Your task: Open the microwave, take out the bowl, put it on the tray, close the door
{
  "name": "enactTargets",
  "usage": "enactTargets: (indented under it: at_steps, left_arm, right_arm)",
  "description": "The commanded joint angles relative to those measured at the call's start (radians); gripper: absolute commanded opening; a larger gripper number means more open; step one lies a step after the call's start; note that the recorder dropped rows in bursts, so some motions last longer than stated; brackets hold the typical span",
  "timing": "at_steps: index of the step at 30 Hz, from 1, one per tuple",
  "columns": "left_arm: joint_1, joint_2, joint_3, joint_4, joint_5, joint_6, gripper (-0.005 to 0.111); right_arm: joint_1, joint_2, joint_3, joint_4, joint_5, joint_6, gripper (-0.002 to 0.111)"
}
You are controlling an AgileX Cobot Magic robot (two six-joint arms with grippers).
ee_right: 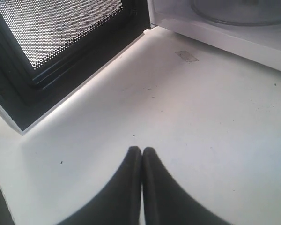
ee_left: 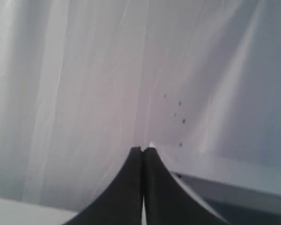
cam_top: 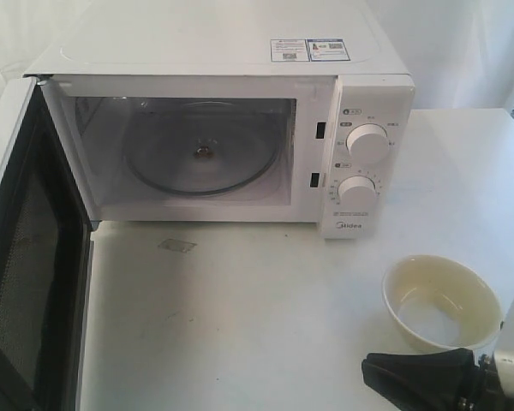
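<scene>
The white microwave (cam_top: pixel 240 51) stands at the back of the table with its door (cam_top: pixel 30 282) swung wide open to the left. Only the clear glass turntable (cam_top: pixel 201 154) lies in its cavity. The cream-yellow bowl (cam_top: pixel 441 301) sits upright on the bare table at the front right. My right gripper (cam_top: pixel 366 368) is shut and empty, low over the table just in front of the bowl. In the right wrist view that gripper (ee_right: pixel 142 149) points at the bare white table. My left gripper (ee_left: pixel 143 149) is shut, empty, and faces a white curtain. The tray is out of view.
Two round knobs (cam_top: pixel 366 143) (cam_top: pixel 357 192) sit on the microwave's right panel. A small grey mark (cam_top: pixel 177 246) lies on the white table (cam_top: pixel 240 325) in front of the cavity. White curtains hang behind. The open door juts out over the table's left front.
</scene>
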Motion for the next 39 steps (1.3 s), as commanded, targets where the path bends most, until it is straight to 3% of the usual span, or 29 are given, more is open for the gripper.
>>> enactTargets:
  at_steps: [1, 6, 11, 20, 22, 27, 31, 39]
  left_arm:
    - [0.001, 0.022, -0.145, -0.005, -0.026, -0.003, 0.000]
    - [0.001, 0.165, -0.395, 0.007, 0.294, -0.001, 0.000]
    - [0.001, 0.368, -0.645, 0.044, 0.756, 0.107, 0.000]
    - [0.001, 0.683, -0.882, 0.044, 1.529, 0.207, 0.000]
    - [0.001, 0.725, -0.882, 0.042, 1.550, 0.253, 0.000]
    - [0.001, 0.767, -0.882, -0.056, 1.386, 0.210, 0.000]
    - [0.001, 0.783, -0.882, -0.117, 1.408, 0.318, 0.000]
    - [0.001, 0.843, -0.877, -0.116, 1.417, 0.345, 0.000]
  right_arm:
    - [-0.001, -0.006, 0.006, 0.004, 0.010, -0.018, 0.000]
    - [-0.001, -0.006, 0.006, 0.017, 0.010, -0.039, 0.000]
    - [-0.001, -0.006, 0.006, 0.017, 0.010, -0.039, 0.000]
    - [-0.001, -0.006, 0.010, 0.017, 0.012, -0.039, 0.000]
    - [-0.001, -0.006, 0.015, 0.017, 0.012, -0.039, 0.000]
    - [-0.001, -0.006, 0.023, 0.023, 0.016, -0.039, 0.000]
    - [-0.001, -0.006, 0.023, 0.033, 0.023, -0.056, 0.000]
    - [-0.001, -0.006, 0.023, 0.033, 0.091, -0.071, 0.000]
